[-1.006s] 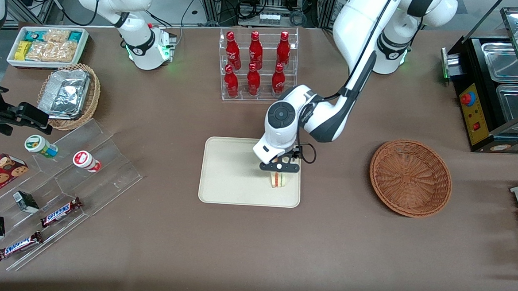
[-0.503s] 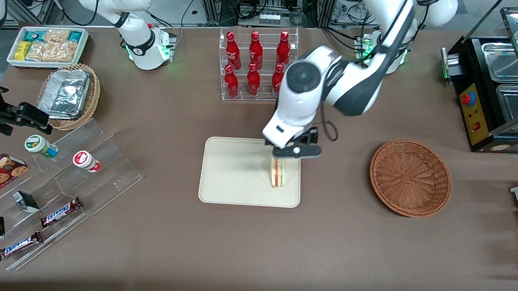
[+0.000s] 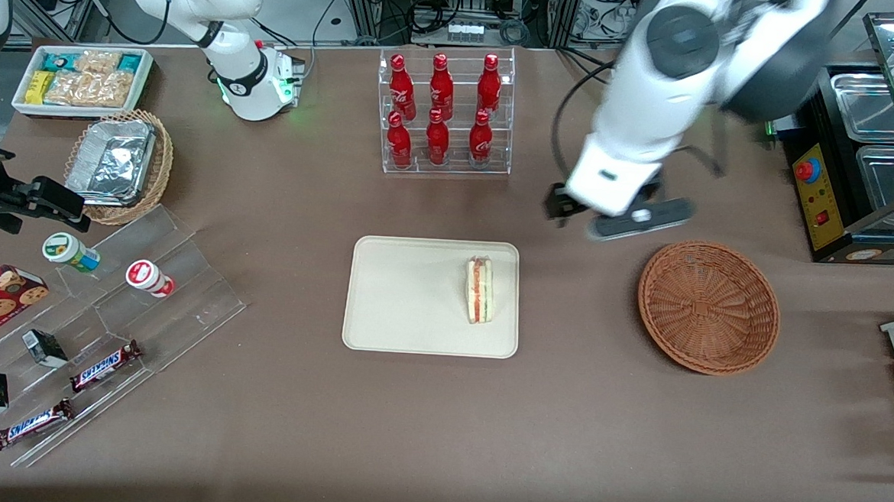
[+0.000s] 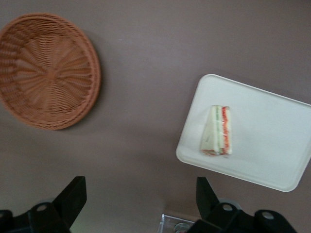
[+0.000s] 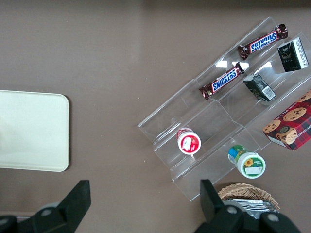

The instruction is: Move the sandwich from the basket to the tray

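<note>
Sandwich (image 3: 480,290) lay released on tray (image 3: 399,294); empty pincer (image 4: 138,196), fingers spread, had lifted away above desk (image 3: 438,419), near basket (image 3: 708,307)

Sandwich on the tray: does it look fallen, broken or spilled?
Nothing stands out. The sandwich rests whole inside the tray, near the rim toward the basket, filling edge up. The basket holds nothing. The tool is open, raised above the table.
</note>
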{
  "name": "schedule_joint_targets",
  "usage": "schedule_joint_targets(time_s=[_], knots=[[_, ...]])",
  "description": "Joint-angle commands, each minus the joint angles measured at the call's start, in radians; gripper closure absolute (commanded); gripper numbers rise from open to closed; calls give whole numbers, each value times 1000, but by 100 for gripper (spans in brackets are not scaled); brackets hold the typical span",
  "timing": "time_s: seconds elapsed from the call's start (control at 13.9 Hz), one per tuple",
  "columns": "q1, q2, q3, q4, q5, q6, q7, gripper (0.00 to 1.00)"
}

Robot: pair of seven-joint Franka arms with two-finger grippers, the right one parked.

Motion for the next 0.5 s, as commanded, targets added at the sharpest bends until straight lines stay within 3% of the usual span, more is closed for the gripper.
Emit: schedule_joint_targets(time_s=[0.0,0.43], knots=[[-4,-68,15,-34,63,-73,-4,0],[-4,-185,156,-46,79,-150,178,0]])
